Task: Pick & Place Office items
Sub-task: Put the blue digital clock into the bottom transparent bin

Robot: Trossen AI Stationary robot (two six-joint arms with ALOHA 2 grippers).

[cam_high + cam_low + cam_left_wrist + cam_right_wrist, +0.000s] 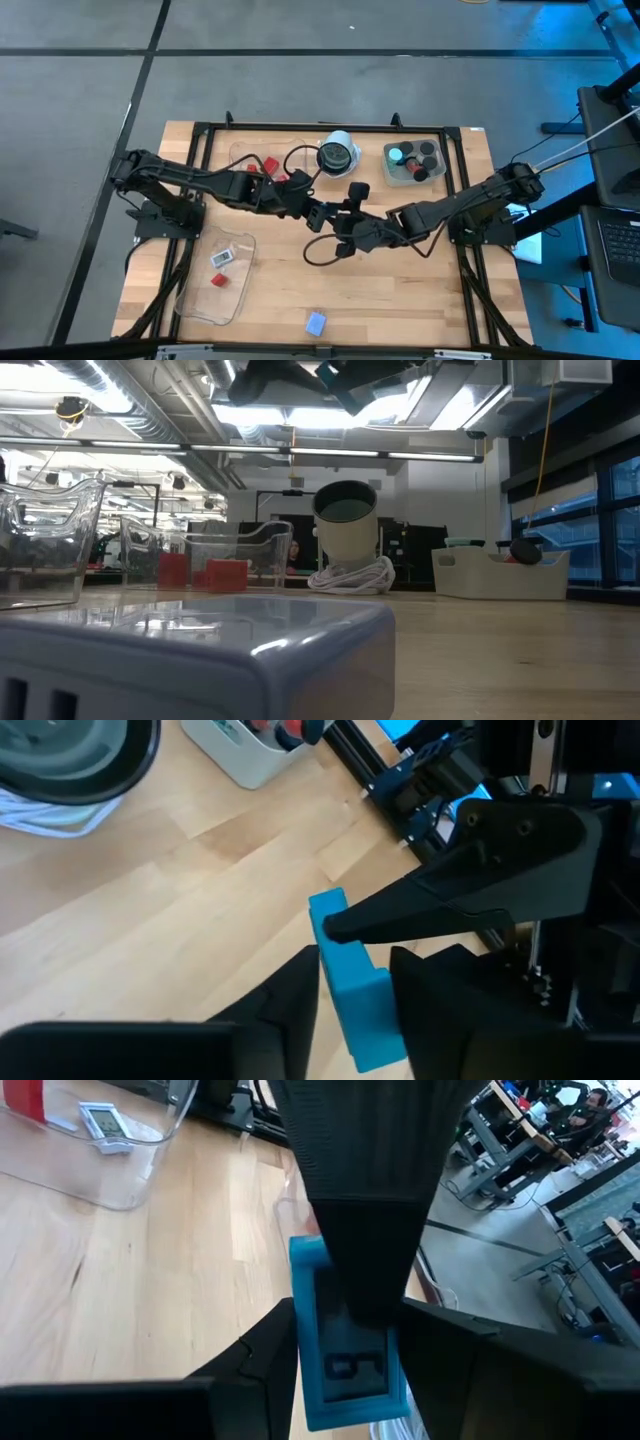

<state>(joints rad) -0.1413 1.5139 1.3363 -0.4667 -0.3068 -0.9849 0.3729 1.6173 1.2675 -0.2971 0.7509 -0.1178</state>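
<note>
A teal rectangle (352,992) with a small display face (345,1370) is held in the air over the middle of the table, between both grippers. My left gripper (318,212) reaches in from the table's left and my right gripper (343,228) from the right; they meet tip to tip, each shut on this piece. The low view shows the teal piece (330,374) high above the tabletop. A pale-blue rectangle (315,322) lies flat near the table's near edge. My left gripper pinches the teal rectangle between its two fingers (295,1005), on the end nearer its wrist (365,1020). The fingers come at a slant from the table's left. The piece is lifted clear of the table. My right gripper pinches the same rectangle across its two long edges (305,1380), its display face toward the wrist camera. It comes roughly level from the table's right. The left gripper's finger (365,1200) covers the rectangle's far end.
A clear tray (200,300) at the near left holds a red block (218,281) and a pale rectangle (222,258). Another clear tray (240,158) with red blocks, a round white-rimmed object (338,153) and a white bin (392,172) of black cylinders stand along the far side.
</note>
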